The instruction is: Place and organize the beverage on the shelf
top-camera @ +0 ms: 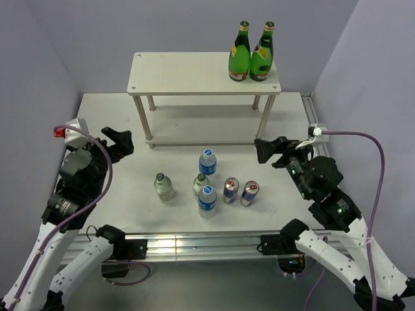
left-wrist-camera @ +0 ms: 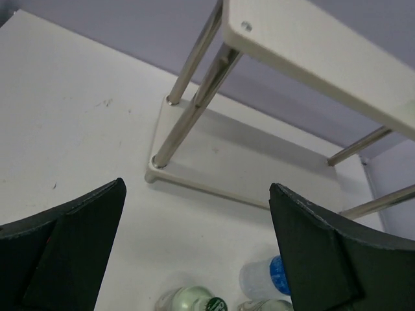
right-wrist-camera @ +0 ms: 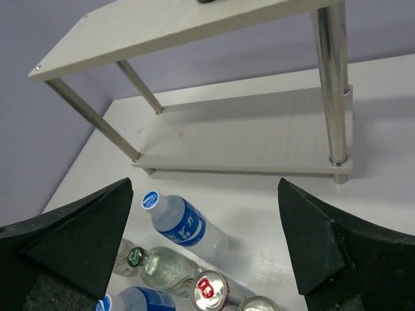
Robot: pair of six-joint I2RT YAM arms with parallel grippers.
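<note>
Nearest the arms and well in front of the shelf [top-camera: 194,72], a blue-label bottle [top-camera: 207,198] stood upright on the table [top-camera: 117,116]. A can [top-camera: 231,190] stood just to its right and a second can [top-camera: 249,193] beside that, the two close enough that I could not tell whether they touched. Slightly nearer the shelf stood a clear bottle [top-camera: 200,185] with a dark green cap, just behind the blue-label one, and another clear bottle [top-camera: 163,186] stood apart to the left. Nearer the shelf still, a second blue-label bottle [top-camera: 207,161] stood alone, not far from the lower board's front edge. The left gripper [top-camera: 118,141] hovered off the shelf's front left corner, its fingers spread wide with nothing between them. The right gripper [top-camera: 269,150] hovered off the front right corner, likewise spread and empty. The shelf itself stood at the table's far side, near the back wall. At the right end of its top board, a green bottle [top-camera: 239,55] and a second green bottle [top-camera: 261,55] stood upright side by side, touching.
</note>
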